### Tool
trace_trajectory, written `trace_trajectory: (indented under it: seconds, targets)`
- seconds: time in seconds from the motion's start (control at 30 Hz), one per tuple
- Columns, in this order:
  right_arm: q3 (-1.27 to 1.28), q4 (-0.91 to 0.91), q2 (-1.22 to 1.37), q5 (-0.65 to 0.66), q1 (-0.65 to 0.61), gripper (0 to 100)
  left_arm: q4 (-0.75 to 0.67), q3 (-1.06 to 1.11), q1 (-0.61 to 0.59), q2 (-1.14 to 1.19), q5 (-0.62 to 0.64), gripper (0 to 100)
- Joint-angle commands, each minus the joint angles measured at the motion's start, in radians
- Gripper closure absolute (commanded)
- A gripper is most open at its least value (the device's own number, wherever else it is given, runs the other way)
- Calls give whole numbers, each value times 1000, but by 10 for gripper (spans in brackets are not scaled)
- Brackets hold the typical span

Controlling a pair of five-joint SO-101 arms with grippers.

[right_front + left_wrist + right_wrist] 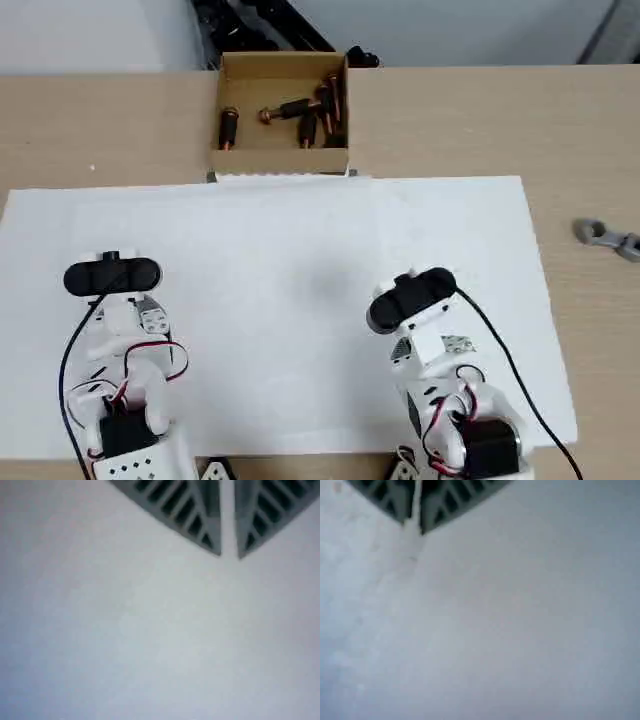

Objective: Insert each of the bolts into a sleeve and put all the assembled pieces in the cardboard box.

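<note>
Bolts [267,116], coppery, in black sleeves [229,125], lie in the brown cardboard box [283,160]; left end effector [229,556] and right end effector [413,526] are closed, empty.

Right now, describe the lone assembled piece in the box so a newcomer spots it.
Go to the cardboard box beyond the white sheet's far edge. Near its left wall one assembled piece lies alone; the rest pile up at the right.
</note>
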Motion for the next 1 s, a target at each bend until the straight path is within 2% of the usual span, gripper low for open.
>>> trace_trajectory:
  seconds: [0.0, 0.2, 0.97]
  targets:
    - [51, -50, -4, 11, 8, 982, -18, -16, -5, -17, 9, 995]
    - [181, -108, -4, 6, 8, 983, -18, -16, -3, -17, 8, 995]
    - [181, -111, -5, 11, 4, 983, -20, -16, -3, -17, 8, 995]
